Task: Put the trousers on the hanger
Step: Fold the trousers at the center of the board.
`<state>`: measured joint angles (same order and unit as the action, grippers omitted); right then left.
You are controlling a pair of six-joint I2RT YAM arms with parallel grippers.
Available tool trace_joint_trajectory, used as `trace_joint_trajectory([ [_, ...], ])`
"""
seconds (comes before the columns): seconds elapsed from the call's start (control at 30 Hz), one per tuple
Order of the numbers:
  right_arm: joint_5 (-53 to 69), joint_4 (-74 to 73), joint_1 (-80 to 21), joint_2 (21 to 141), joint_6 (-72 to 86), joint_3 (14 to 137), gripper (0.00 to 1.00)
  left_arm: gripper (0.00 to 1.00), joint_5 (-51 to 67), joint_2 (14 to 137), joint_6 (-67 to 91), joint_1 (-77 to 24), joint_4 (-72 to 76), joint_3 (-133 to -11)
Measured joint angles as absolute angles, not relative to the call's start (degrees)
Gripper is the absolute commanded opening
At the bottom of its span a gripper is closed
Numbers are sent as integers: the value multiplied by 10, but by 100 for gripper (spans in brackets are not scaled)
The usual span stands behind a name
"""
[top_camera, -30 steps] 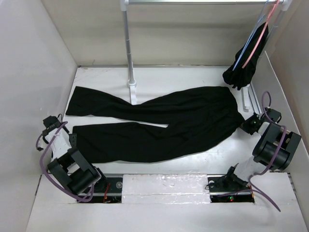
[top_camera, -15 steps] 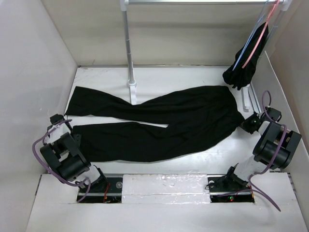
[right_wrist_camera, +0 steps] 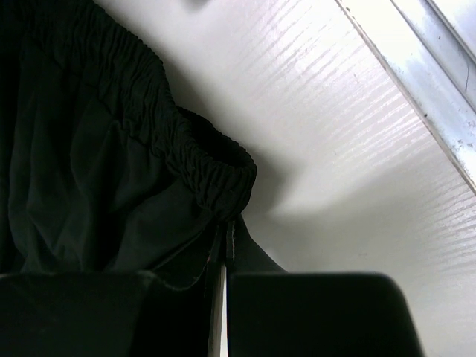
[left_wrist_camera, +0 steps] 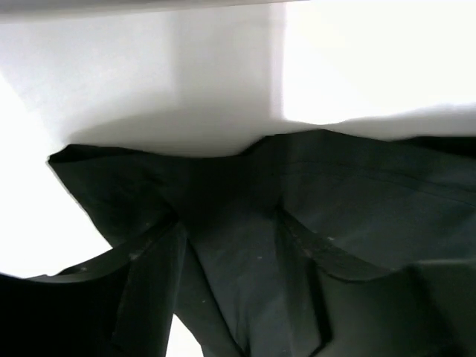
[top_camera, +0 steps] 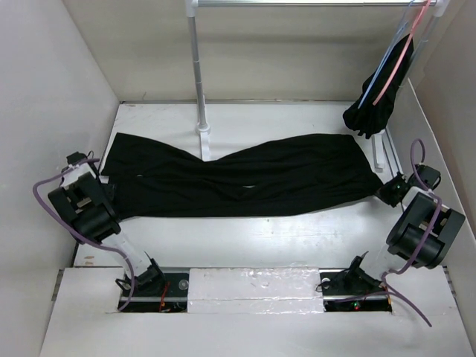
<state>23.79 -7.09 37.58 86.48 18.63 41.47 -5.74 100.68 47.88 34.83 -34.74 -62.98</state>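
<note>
Black trousers (top_camera: 260, 182) lie stretched across the white table (top_camera: 253, 238), waist to the right. The right gripper (right_wrist_camera: 225, 279) is clamped on the elastic waistband, with cloth pinched between its nearly touching fingers. The left gripper (top_camera: 103, 181) sits at the leg cuffs, cloth bunched around it — whether it grips is unclear. The light-blue hanger (top_camera: 384, 65) hangs at far right, well apart.

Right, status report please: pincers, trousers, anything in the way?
Left pincer half open on trousers at cuffs, right pincer at waistband. Trousers flat, unhung. Hanger hanging far right. Rack post beside far leg.
</note>
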Motion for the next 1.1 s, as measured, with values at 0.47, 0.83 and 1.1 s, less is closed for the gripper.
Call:
trace_joint_trajectory([
  [0.47,258,-70,383,837,165,397,0,60,-99,797,424,352,-327,-594],
  [0.83,264,-76,383,815,162,396,0,59,-65,784,460,380,-326,-436],
  [1.1,269,-86,383,780,159,390,0,39,-72,815,474,380,-287,-431],
])
